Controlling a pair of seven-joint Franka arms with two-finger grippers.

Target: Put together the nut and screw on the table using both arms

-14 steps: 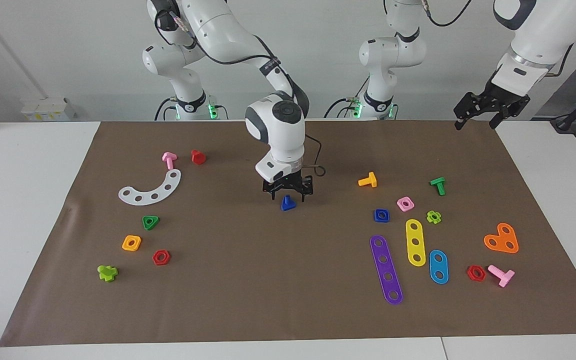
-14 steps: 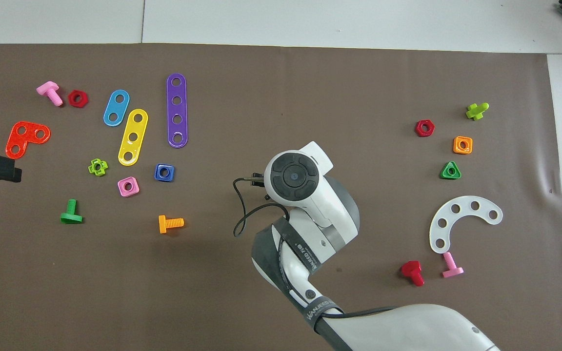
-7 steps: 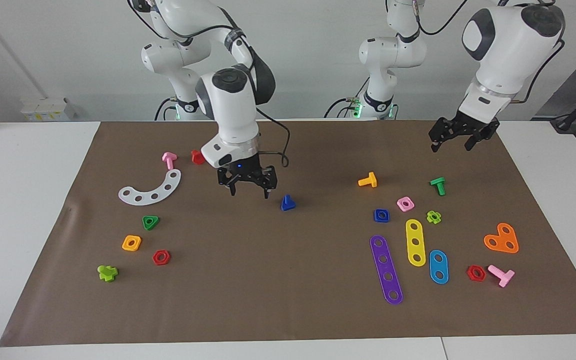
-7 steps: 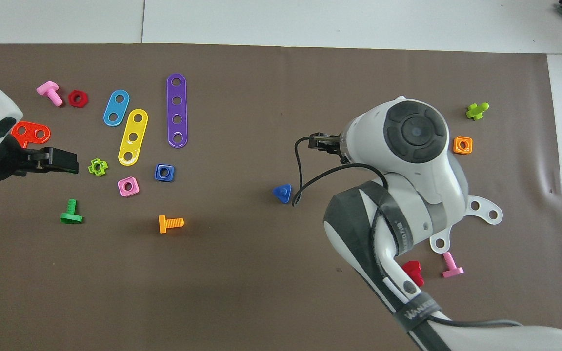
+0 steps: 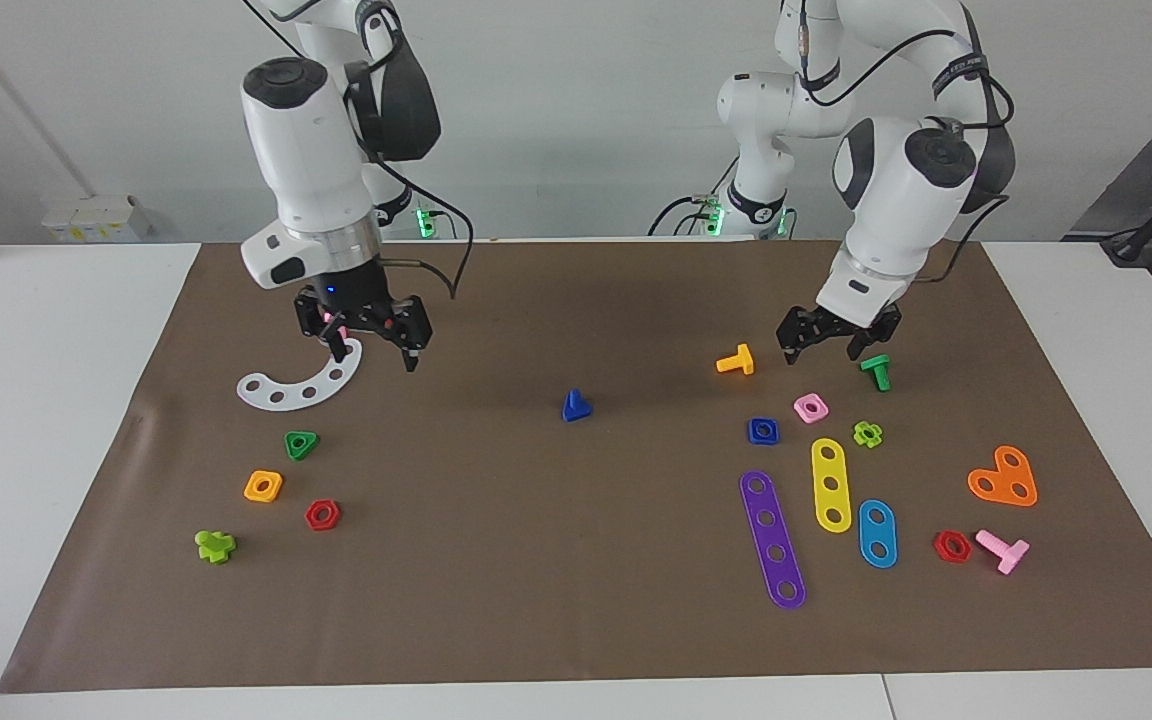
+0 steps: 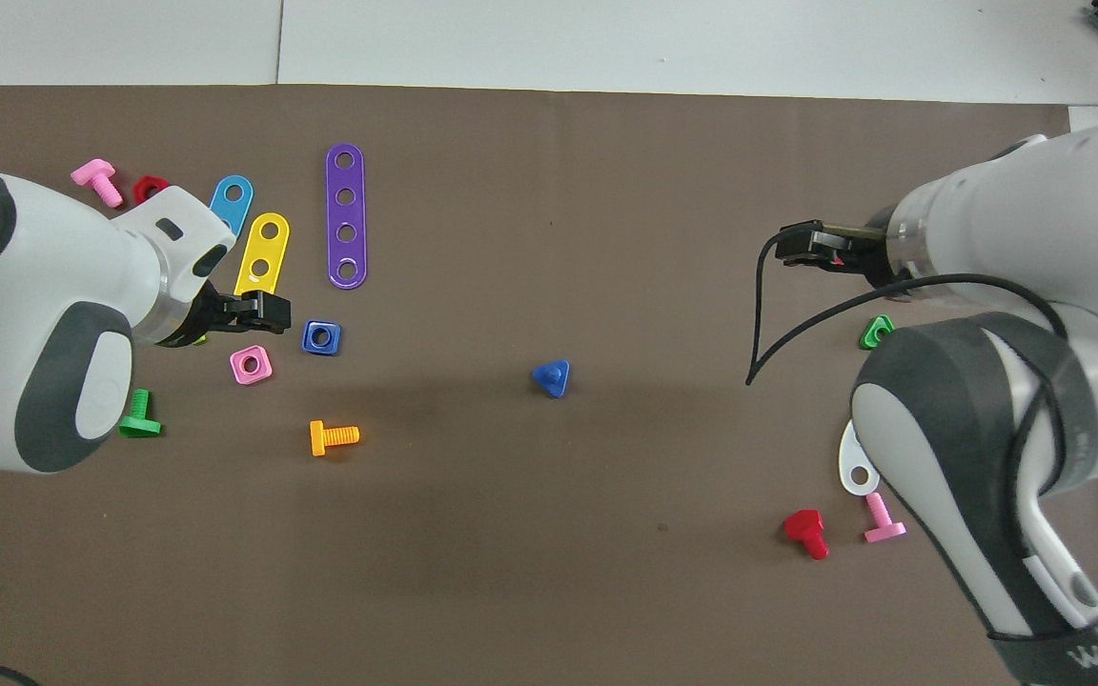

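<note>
Blue triangular-headed screw (image 5: 576,406) lay head down, stem up, alone mid-mat. Blue square nut (image 5: 763,431) lay flat toward the left arm's end from the screw, just beside a pink square nut (image 5: 811,407). Left gripper (image 5: 833,343) hung open, empty, probably over that pink nut. Right gripper (image 5: 368,343) spread open, empty, high up near a red hex nut.

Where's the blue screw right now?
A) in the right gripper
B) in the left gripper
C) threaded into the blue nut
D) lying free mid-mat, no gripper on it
D: the screw lies alone on the mat, the right gripper open high up near a red hex nut, the left gripper open above the pink and blue nuts, and the nut lies apart.
</note>
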